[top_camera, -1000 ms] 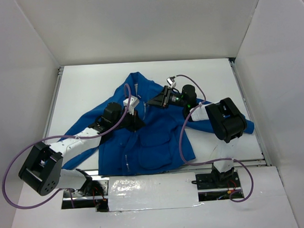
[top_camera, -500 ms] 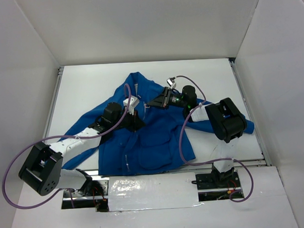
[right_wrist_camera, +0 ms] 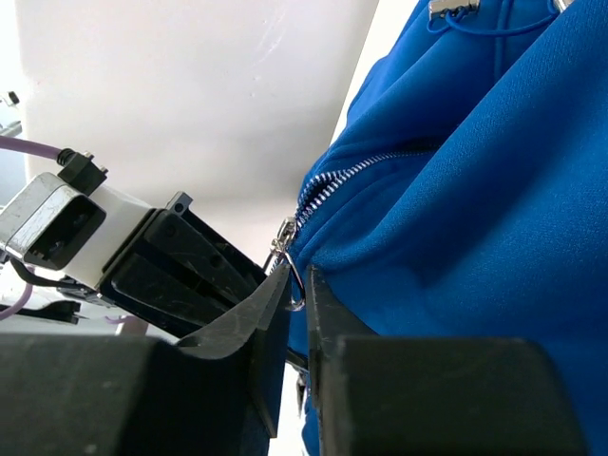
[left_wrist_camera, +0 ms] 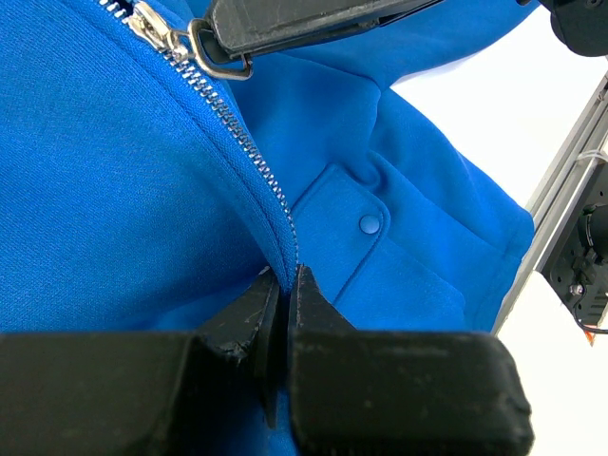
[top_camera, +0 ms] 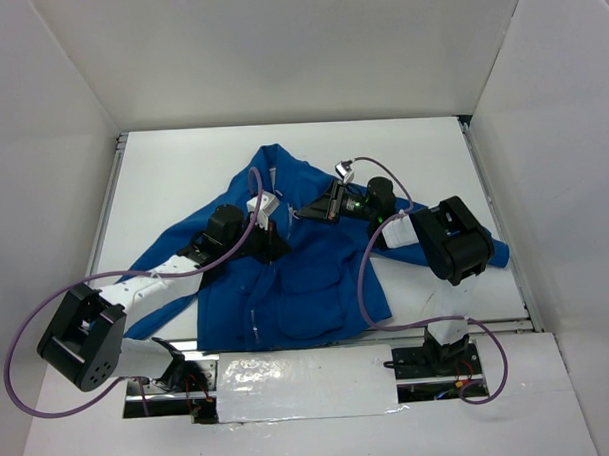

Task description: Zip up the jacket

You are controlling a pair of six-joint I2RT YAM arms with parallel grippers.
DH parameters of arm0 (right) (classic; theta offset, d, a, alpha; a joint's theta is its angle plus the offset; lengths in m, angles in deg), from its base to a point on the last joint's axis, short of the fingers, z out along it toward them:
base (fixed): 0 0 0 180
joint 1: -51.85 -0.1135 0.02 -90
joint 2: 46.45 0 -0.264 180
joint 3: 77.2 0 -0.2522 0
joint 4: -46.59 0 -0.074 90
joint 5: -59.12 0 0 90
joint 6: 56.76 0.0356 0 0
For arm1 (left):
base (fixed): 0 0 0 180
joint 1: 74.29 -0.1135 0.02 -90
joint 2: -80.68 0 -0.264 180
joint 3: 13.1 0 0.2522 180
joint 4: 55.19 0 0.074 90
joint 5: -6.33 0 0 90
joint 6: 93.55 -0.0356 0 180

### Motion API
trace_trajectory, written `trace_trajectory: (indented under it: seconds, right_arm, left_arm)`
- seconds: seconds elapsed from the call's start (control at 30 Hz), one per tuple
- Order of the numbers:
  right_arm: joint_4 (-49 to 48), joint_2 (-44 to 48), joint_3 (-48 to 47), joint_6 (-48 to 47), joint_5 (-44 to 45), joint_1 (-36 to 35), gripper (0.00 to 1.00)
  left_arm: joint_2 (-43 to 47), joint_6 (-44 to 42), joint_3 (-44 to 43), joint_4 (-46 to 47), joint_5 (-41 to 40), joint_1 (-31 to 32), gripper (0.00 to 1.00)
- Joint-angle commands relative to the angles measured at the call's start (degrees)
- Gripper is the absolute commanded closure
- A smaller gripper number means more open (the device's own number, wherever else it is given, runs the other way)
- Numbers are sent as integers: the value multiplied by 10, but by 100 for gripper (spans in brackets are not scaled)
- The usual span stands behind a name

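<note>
The royal-blue jacket lies spread on the white table, collar toward the far side. My left gripper is shut on the jacket's front edge just below the silver zipper teeth; its tips pinch the fabric. My right gripper is closing on the zipper pull ring, just beyond the left gripper. The ring and the right fingers show at the top of the left wrist view. A pocket flap with a snap lies to the right of the zipper.
White walls enclose the table on three sides. A metal rail runs along the left edge and another along the right. The jacket's sleeves reach toward the near left and the right. Purple cables loop over both arms.
My right wrist has shifted slightly nearer, the gripper now closing on the pull ring. The left arm and the jacket look unchanged.
</note>
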Motion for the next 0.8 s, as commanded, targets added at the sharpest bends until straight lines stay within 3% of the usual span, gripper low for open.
trace_trajectory:
  seconds: [0.0,0.27,0.4,0.47,0.77]
  right_arm:
    - [-41,0,1,-1,-8,4,82]
    - [-46,4,6,1,-9,3,100]
    - [-8,12,-13,-23,-14,5,100]
    - [35,20,-27,-66,-8,7,100]
    - [388,34,-200,-248,23,12,100]
  left_arm:
    - [-3,-7,-5,20,16,4,100]
    - [-3,-6,-4,21,16,4,100]
    - [2,-4,-2,19,16,4,100]
    - [8,-3,2,19,14,4,100]
    - [23,8,13,15,2,4,100]
